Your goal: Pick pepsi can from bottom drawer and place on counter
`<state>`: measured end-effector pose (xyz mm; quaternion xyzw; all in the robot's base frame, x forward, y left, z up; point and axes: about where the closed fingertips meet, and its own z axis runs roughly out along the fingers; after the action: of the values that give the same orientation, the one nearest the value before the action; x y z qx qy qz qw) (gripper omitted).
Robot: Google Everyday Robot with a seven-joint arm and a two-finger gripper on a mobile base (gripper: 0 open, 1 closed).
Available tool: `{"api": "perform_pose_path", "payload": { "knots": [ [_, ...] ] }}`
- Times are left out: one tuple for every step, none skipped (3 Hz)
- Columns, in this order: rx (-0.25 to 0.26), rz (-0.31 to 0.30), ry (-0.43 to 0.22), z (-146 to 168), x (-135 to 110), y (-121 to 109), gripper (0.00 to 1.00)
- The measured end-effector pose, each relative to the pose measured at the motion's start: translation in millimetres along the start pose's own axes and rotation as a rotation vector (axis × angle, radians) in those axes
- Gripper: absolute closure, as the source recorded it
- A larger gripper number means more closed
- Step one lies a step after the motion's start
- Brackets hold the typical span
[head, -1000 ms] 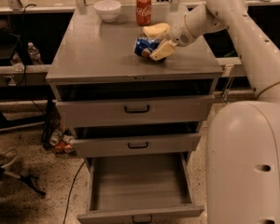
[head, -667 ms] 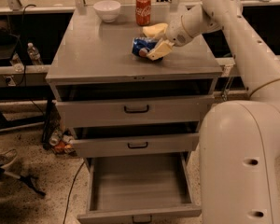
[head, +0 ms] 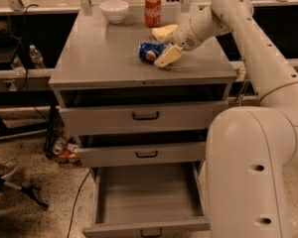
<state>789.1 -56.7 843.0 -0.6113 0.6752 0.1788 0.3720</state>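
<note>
The pepsi can (head: 148,51) lies on its side at the counter (head: 104,53), right of its middle, blue with the logo facing me. My gripper (head: 156,48) reaches in from the right. Its two pale fingers (head: 165,32) stand above and below the can and are opening to let it go. The can rests on the counter. The bottom drawer (head: 144,195) is pulled fully open, and its grey inside holds nothing.
A red Coca-Cola can (head: 152,10) and a white bowl (head: 114,10) stand at the counter's back edge. The top drawer (head: 145,116) and middle drawer (head: 146,153) are slightly open. My white body (head: 253,172) fills the lower right. Bottles (head: 64,150) lie on the floor left of the cabinet.
My gripper has moved a little to the left over the counter and has opened to let go of the pepsi can. The drawers have not moved.
</note>
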Motion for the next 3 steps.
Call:
{"api": "perform_pose_path", "payload": {
  "knots": [
    [0.005, 0.004, -0.004, -1, 0, -4, 0.00],
    [0.055, 0.015, -0.019, -22, 0, -14, 0.00],
    [0.155, 0.064, -0.026, -61, 20, -25, 0.00]
  ]
}}
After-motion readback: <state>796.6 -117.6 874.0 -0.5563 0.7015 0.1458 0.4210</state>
